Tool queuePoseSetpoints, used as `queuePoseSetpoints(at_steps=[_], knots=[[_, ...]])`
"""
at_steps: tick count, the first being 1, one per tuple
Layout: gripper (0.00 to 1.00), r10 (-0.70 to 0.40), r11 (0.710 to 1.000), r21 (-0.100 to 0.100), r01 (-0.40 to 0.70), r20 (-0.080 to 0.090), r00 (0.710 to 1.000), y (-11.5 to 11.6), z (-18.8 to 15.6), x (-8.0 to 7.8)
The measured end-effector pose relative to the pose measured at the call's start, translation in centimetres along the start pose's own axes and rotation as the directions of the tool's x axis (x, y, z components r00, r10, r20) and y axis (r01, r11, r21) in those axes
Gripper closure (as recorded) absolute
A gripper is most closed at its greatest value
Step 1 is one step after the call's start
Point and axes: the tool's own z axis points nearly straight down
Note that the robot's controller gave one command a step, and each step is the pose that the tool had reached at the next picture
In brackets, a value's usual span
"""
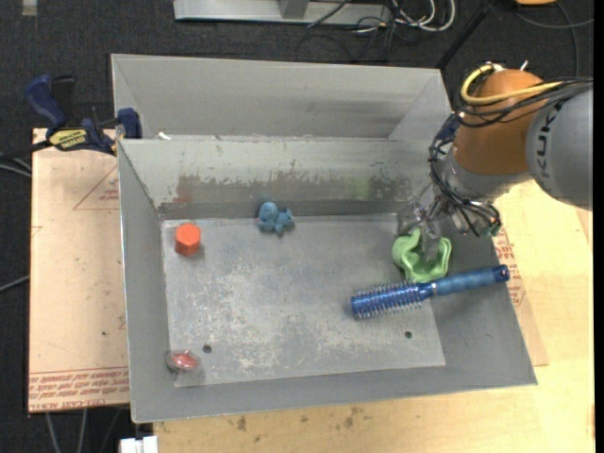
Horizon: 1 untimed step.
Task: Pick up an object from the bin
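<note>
Nearest my side of the bin (283,319), a small pinkish-red lump (182,360) sits in the front left corner. It looks a bit glossy, but I can't say what it is. Further in on the right lies a blue hairbrush (429,293), hard plastic by the look of it, with the bristly head pointing left and the smooth handle running up onto the sloped right wall. Just behind it, touching or very nearly, is the green thing (413,255), a soft curled piece, rubbery or foamy I'd guess. The gripper (430,241) is down right on it. I honestly can't tell whether it's open or clamped, so I won't claim it has hold of anything. My worry is that a squishy curled shape like that could fold or squirt out on the lift. The brush is also so close that the handle or bristles could snag and get dragged along, and the right wall is near enough for a scrape. Further back on the left there's a chunky orange hexagonal block (188,239), and a small knobbly blue thing (275,218) sits by the back wall. The floor is scuffed grey metal.
</note>
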Motion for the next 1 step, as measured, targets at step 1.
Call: queuePoseSetpoints(at_steps=[1], knots=[[1.00,-0.080,0.997,0.001,0.080,0.003,0.997,5.53,-16.78,1.06]])
